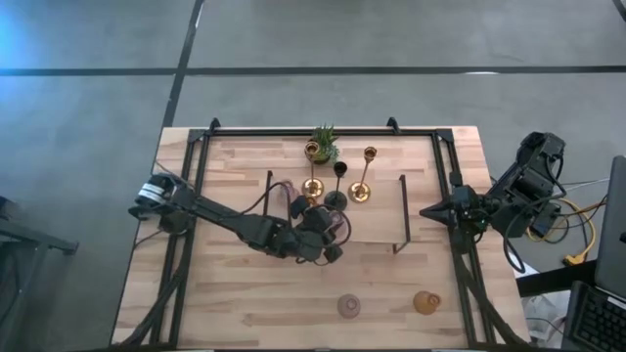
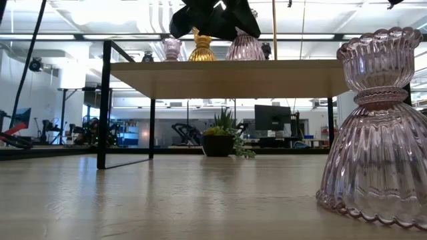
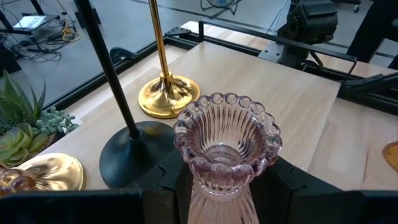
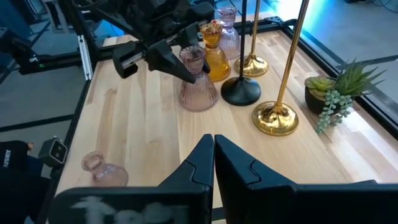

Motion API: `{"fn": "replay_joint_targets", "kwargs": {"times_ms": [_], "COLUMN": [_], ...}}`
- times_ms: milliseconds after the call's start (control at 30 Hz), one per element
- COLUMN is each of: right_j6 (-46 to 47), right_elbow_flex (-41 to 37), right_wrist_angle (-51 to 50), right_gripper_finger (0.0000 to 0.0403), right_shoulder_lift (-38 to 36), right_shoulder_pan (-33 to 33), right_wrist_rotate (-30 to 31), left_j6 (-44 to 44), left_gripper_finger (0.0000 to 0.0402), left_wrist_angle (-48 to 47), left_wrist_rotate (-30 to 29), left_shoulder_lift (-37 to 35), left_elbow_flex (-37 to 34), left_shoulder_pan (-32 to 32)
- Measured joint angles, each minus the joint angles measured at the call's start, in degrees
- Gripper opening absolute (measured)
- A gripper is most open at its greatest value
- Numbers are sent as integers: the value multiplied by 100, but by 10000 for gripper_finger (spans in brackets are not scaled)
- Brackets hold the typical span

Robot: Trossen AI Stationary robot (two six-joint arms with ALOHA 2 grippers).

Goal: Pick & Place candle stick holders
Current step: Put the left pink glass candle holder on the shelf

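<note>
Gripping the pink glass holder (image 3: 225, 155) by its narrow waist on the raised shelf (image 1: 377, 227), the left gripper (image 1: 328, 238) is needing a level, gentle set-down just beside the black holder (image 3: 134, 152) and gold holder (image 3: 168, 94), while the right gripper (image 4: 213, 163) is waiting closed and empty at the table's (image 1: 254, 313) right edge.

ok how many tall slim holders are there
3, all on the shelf near the plant. In the high view the black one stands between a gold one and a second gold one. None look hidden.
</note>
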Motion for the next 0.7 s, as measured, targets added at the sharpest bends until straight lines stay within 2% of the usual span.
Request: {"fn": "replay_joint_targets", "kwargs": {"times_ms": [467, 700], "right_j6": [0, 0], "right_elbow_flex": [0, 0], "right_wrist_angle": [0, 0], "right_gripper_finger": [8, 8], "right_shoulder_lift": [0, 0], "right_shoulder_pan": [0, 0], "right_wrist_rotate": [0, -6], "left_j6": [-22, -52], "left_gripper_finger": [127, 157], "left_wrist_angle": [4, -6], "left_wrist_rotate": [2, 7], "left_shoulder_lift": [63, 73], "left_elbow_flex": [0, 0], "left_shoulder_pan": [50, 50]}}
